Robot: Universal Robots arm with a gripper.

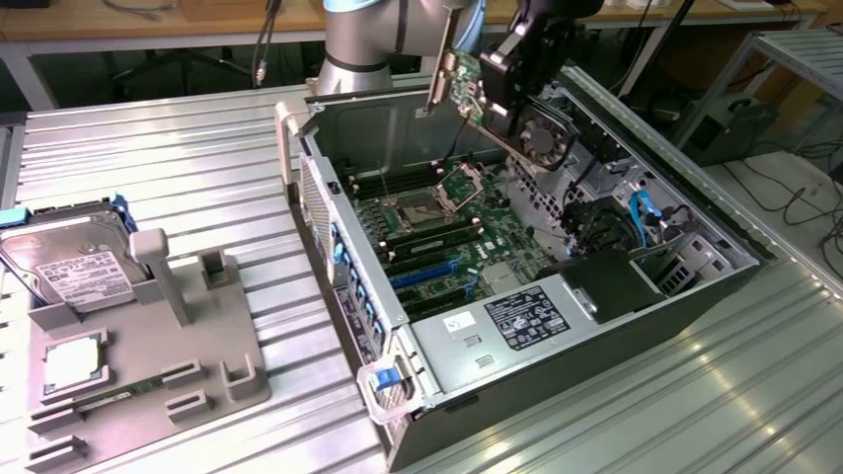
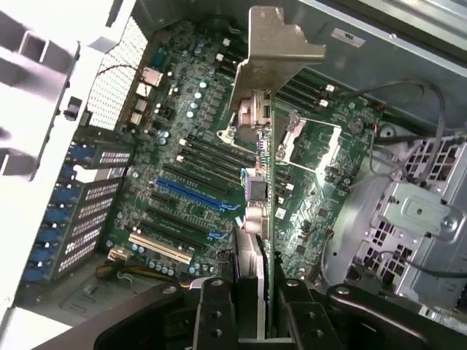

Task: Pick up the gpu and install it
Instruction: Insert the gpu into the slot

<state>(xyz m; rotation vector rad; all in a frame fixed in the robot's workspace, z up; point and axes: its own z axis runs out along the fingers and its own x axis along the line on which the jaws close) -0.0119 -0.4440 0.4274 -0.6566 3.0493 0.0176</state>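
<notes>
My gripper (image 1: 491,77) is shut on the gpu (image 1: 461,87), a thin green-and-dark card with a silvery bracket strip (image 1: 440,81). It hangs in the air over the far end of the open computer case (image 1: 345,259). In the wrist view the card (image 2: 265,191) is seen edge-on between the two black fingers (image 2: 213,315), with its bracket (image 2: 277,52) at the far end. It hovers above the motherboard (image 2: 182,157), apart from the blue expansion slot (image 2: 191,194) and the white slot (image 2: 162,248).
The case lies on its side on a ribbed metal table, with a power supply (image 1: 530,318) at its near end and blue cables (image 1: 643,219) at the exterior view's right. A grey fixture (image 1: 148,341) at the left holds a hard drive (image 1: 73,265), a processor (image 1: 73,360) and a memory stick (image 1: 116,397).
</notes>
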